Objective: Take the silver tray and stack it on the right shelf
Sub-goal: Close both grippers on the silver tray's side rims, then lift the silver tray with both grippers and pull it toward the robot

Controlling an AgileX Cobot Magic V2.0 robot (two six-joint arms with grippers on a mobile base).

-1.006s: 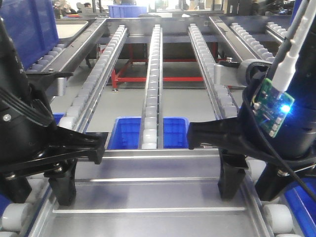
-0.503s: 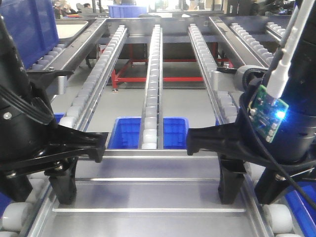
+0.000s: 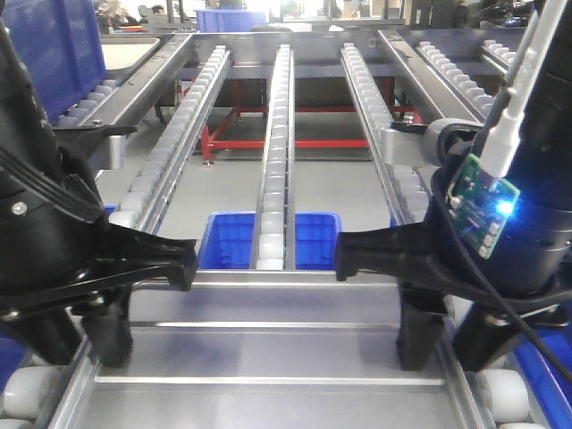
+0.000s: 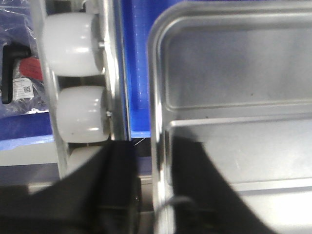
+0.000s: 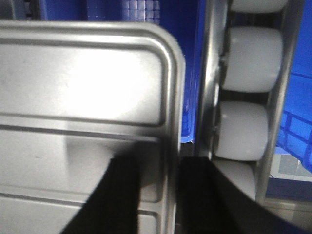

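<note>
The silver tray (image 3: pixel 268 357) lies flat at the near end of a roller rack, its two ribs running across. My left gripper (image 3: pixel 147 308) is at its left rim and my right gripper (image 3: pixel 384 304) at its right rim. The left wrist view shows the tray (image 4: pixel 234 73) with my left gripper (image 4: pixel 155 161) straddling the rim, a gap showing beside the outer finger. In the right wrist view the tray (image 5: pixel 73 83) has my right gripper (image 5: pixel 161 170) astride its rim, with a gap at the inner finger. Both are open. The right shelf is partly in view.
Three long roller tracks (image 3: pixel 277 134) run away from the tray with grey floor between them. A blue bin (image 3: pixel 232 241) sits below just beyond the tray. White rollers (image 4: pixel 78 117) (image 5: pixel 243 126) flank both tray rims closely. More racks stand at the far left and right.
My left arm has stayed in place at the rim. The right arm has barely moved. The tray has not moved.
</note>
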